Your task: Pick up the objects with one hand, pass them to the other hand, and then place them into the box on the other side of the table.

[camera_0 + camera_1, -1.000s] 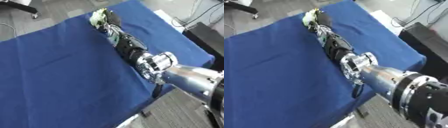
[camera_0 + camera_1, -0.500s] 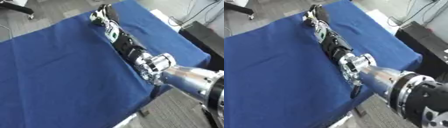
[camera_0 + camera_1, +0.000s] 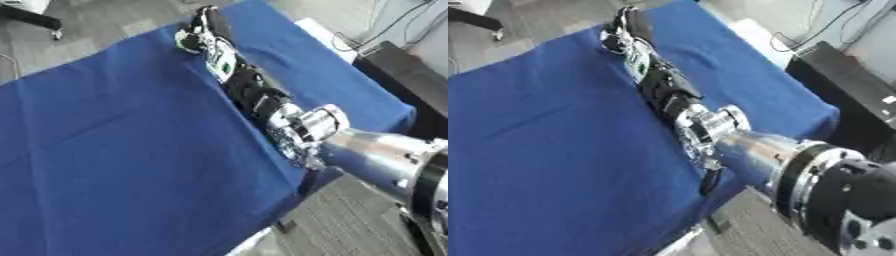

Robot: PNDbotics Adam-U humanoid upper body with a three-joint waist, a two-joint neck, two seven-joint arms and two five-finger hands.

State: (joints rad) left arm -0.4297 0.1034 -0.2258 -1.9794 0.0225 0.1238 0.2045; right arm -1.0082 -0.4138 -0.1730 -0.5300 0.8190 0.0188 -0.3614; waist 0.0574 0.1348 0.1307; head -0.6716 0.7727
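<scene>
right hand (image 3: 199,31) stretched further out to the bench's (image 3: 105,150) far edge | something pale at its fingers, grip unclear, can't tell | no box visible, handover pending

Table (image 3: 105,150) under blue cloth (image 3: 79,190), askew in view.

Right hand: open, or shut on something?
Cannot tell. The right hand is at the far edge of the blue cloth; a pale shape shows beside it.
</scene>
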